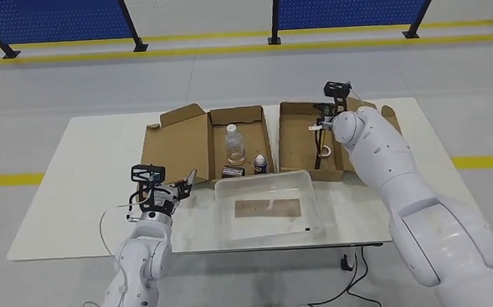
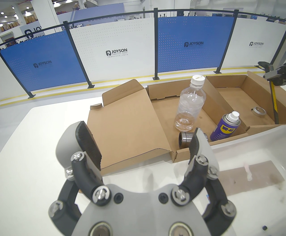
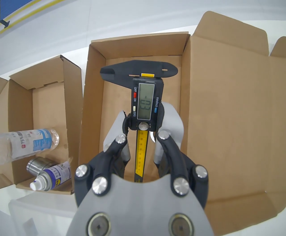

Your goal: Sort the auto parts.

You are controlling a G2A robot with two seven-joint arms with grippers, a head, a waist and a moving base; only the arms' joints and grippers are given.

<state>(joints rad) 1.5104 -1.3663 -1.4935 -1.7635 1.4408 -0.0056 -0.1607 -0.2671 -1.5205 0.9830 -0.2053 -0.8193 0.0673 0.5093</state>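
Note:
My right gripper [image 3: 145, 116] is shut on a black digital caliper [image 3: 144, 98] with a yellow scale, holding it above the floor of the right cardboard box [image 1: 294, 111]. A metal ring [image 2: 258, 111] lies in that box. The left cardboard box [image 1: 243, 115] holds a clear bottle [image 1: 234, 143], a metal cylinder [image 2: 184, 139] and a blue spray can [image 2: 225, 127]. My left gripper [image 2: 143, 138] stands open and holds nothing, high over the table by the left box's front flap [image 2: 127, 125].
A clear plastic tray [image 1: 265, 179] sits at the table's front middle, right of my left gripper, with a brownish patch on its floor. Both boxes have open flaps standing outward. Bare white tabletop [image 1: 81, 187] lies to the far left.

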